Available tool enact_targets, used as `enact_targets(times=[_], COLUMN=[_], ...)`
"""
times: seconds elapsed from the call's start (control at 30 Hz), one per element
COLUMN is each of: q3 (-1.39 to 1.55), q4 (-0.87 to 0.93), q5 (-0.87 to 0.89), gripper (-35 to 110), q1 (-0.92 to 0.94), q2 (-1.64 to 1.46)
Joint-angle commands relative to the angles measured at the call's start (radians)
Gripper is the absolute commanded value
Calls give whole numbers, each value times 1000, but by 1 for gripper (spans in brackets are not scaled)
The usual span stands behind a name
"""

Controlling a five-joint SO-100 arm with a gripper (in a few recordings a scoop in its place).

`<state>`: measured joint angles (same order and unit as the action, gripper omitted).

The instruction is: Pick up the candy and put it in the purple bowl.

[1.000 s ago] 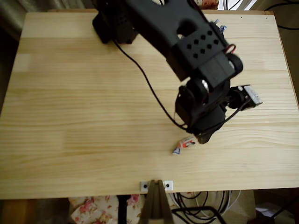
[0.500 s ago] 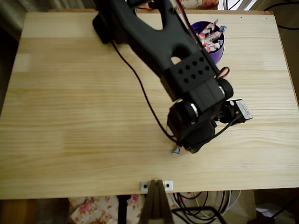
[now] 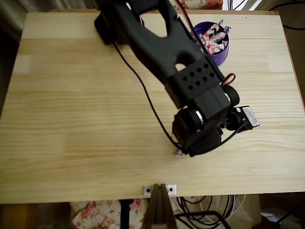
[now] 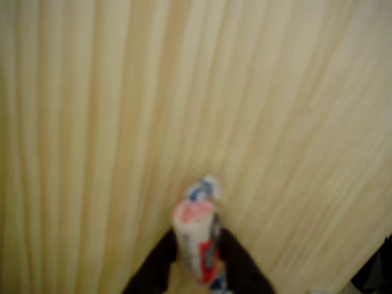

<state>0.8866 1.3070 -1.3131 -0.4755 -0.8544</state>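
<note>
In the wrist view the candy, red and white with a bluish twisted end, stands between two dark fingers that press against both its sides. My gripper is shut on it, low over the pale wooden table. From overhead, the black gripper hangs near the table's front, right of centre, and covers the candy except for a silvery wrapper end. The purple bowl stands far off at the back right, holding several wrapped sweets.
The black arm reaches diagonally from its base at the back edge. A thin black cable trails along it. A metal bracket sits at the front edge. Bare wood spans the left half of the table.
Two seconds ago the candy lay in the open beside the gripper's tip. The gripper has since shifted left and down over it, and the arm no longer hides the purple bowl.
</note>
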Motion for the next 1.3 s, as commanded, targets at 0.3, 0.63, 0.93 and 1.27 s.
enact_targets(times=[0.3,0.63,0.93,1.27], q3=[-232,-206,121,692], q4=[189,354,310,74], q5=[-5,176,341,712], gripper=[3,1,0,0], q1=[-5,-87,-201,-334], q2=[32,-235,-595,-1109])
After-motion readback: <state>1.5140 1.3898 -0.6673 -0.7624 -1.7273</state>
